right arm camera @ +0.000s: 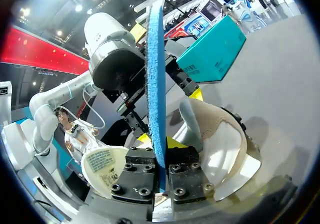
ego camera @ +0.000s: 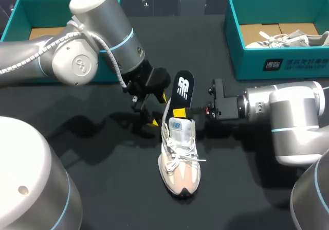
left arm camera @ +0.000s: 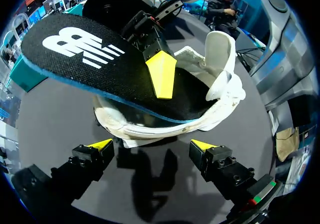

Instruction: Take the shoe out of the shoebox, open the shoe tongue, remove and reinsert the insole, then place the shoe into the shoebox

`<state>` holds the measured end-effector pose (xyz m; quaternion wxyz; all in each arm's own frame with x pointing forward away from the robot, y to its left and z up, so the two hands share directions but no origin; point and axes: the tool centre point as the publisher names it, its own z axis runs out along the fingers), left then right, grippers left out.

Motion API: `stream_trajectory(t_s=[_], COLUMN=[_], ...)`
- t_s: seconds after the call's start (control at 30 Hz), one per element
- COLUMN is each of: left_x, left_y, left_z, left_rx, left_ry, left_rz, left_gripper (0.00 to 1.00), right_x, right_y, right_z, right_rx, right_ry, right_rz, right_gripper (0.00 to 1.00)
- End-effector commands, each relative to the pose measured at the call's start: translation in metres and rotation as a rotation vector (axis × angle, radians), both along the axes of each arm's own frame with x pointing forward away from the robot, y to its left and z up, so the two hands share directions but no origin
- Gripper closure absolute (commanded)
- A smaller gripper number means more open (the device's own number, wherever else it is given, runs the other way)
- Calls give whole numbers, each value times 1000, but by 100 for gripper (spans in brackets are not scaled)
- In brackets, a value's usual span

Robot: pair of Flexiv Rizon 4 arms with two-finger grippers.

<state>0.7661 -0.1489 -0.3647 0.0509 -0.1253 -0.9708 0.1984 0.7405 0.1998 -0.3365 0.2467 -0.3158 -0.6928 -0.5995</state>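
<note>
A white and beige sneaker [ego camera: 180, 160] stands on the dark table, toe toward the front edge. Its black insole [ego camera: 183, 90] with a white logo rises at a slant out of the heel opening. My right gripper [ego camera: 192, 110] is shut on the insole's lower part; in the right wrist view the blue-edged insole [right arm camera: 156, 83] stands on edge, pinched by that gripper [right arm camera: 162, 171]. My left gripper [ego camera: 149, 114] is open just left of the heel. In the left wrist view its own gripper [left arm camera: 150, 146] stands short of the shoe [left arm camera: 165, 126], under the insole [left arm camera: 95, 63].
A teal shoebox [ego camera: 234, 34] at the back right holds another pale shoe [ego camera: 288, 38]. A second teal box [ego camera: 18, 14] sits at the back left, partly behind my left arm. Open dark tabletop lies in front of the sneaker.
</note>
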Motion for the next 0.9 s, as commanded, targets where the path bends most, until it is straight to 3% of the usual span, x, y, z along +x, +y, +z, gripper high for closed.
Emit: stream_trajectory(t_s=[0.03, 0.33, 0.37, 0.5, 0.9], left_x=[-1, -1, -1, -1, -1], left_y=[1, 1, 1, 1, 1], left_z=[1, 1, 1, 1, 1], left_rx=[1, 1, 1, 1, 1], left_ry=[-2, -2, -2, -2, -2], left_rz=[0, 0, 0, 0, 0], left_gripper=[0, 0, 0, 0, 0], right_x=[-8, -15, -14, -10, 9], right_y=[6, 8, 8, 7, 8], right_z=[-3, -5, -4, 4, 24], right_rx=[-31, -42, -36, -32, -74], right_ry=[19, 49, 44, 16, -42], right_rz=[15, 31, 30, 39, 95], right_gripper=[100, 100, 84, 71, 74])
